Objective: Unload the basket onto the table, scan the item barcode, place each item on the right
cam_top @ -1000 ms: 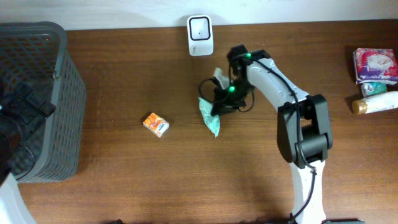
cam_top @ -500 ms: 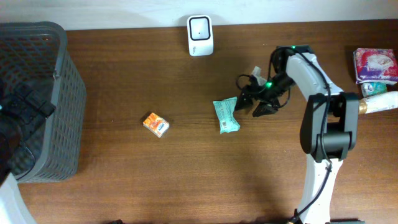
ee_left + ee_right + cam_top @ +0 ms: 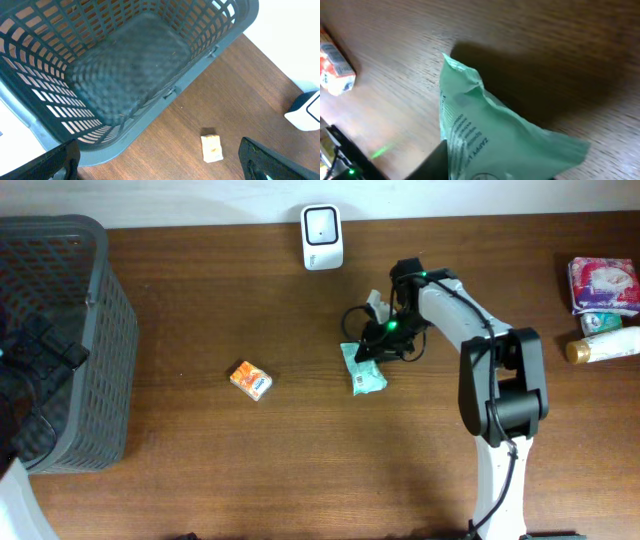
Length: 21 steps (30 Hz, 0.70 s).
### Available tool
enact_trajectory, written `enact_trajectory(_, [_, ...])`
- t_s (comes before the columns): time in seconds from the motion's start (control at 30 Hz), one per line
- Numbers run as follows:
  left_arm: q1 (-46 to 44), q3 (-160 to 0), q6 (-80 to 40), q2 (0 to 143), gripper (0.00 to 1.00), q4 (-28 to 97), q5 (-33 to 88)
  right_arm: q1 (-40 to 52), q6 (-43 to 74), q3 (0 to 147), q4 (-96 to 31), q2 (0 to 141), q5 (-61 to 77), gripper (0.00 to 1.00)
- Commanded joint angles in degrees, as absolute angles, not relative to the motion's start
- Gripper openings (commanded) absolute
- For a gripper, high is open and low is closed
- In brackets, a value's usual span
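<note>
Green packet (image 3: 367,375) lies on table (image 3: 200,470), centre-right, in front of scanner (image 3: 322,237). Long axis back-to-front, near end skewed right. Right gripper (image 3: 378,345) at its far end, one finger (image 3: 434,159) touching it; clamped or not, cannot tell. Left gripper (image 3: 160,167) jaws wide apart, empty.

Gap btwn carton (image 3: 251,380) & pouch (image 3: 366,374)

One basket (image 3: 104,330), one scanner (image 3: 322,237), one green packet (image 3: 366,374).
</note>
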<state>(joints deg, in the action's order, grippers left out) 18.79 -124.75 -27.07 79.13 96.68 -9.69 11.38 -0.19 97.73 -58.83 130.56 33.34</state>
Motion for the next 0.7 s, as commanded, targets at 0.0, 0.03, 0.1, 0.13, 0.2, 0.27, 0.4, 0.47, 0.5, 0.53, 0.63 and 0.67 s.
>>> enact_trajectory(0.0, [19.09,-124.79,-27.55,79.05,0.99,96.71,-9.89,12.29,1.19,96.38,-58.28,130.89,33.47,0.04])
enact_trajectory(0.03, [19.09,-124.79,-27.55,79.05,0.99,96.71,-9.91,12.32,1.17,96.55,-58.76,130.87,35.86,0.04])
enact_trajectory(0.1, [19.09,-124.79,-27.55,79.05,0.99,96.71,-9.89,12.01,1.15,98.24,-60.05,130.87,43.92,0.04])
enact_trajectory(0.13, [19.09,-124.79,-27.55,79.05,0.99,96.71,-9.91,11.88,1.13,99.33,-60.66,130.87,46.76,0.04])
enact_trajectory(0.2, [19.09,-124.79,-27.55,79.05,0.99,96.71,-9.91,11.84,1.10,104.07,-61.08,130.76,55.90,0.04])
enact_trajectory(0.27, [19.09,-124.79,-27.55,79.05,0.99,96.71,-9.89,11.99,1.13,108.16,-61.08,130.76,60.20,0.04])
enact_trajectory(0.4, [19.09,-124.79,-27.55,79.05,0.99,96.71,-9.91,12.49,1.13,117.67,-61.08,130.21,64.27,0.04])
enact_trajectory(0.47, [19.09,-124.79,-27.55,79.05,0.99,96.71,-9.91,13.43,1.15,121.36,-61.04,129.19,63.51,0.04])
enact_trajectory(0.5, [19.09,-124.79,-27.55,79.05,0.99,96.71,-9.89,13.96,1.21,122.93,-61.04,128.51,61.67,0.04])
enact_trajectory(0.53, [19.09,-124.79,-27.55,79.05,0.99,96.71,-9.91,14.63,3.53,124.27,-61.01,127.70,57.19,0.04])
enact_trajectory(0.63, [19.09,-124.79,-27.55,79.05,0.99,96.71,-9.91,15.92,13.17,126.28,-60.55,126.39,44.64,0.04])
enact_trajectory(0.67, [19.09,-124.79,-27.55,79.05,0.99,96.71,-9.89,16.38,15.81,126.48,-59.64,125.89,42.50,0.04])
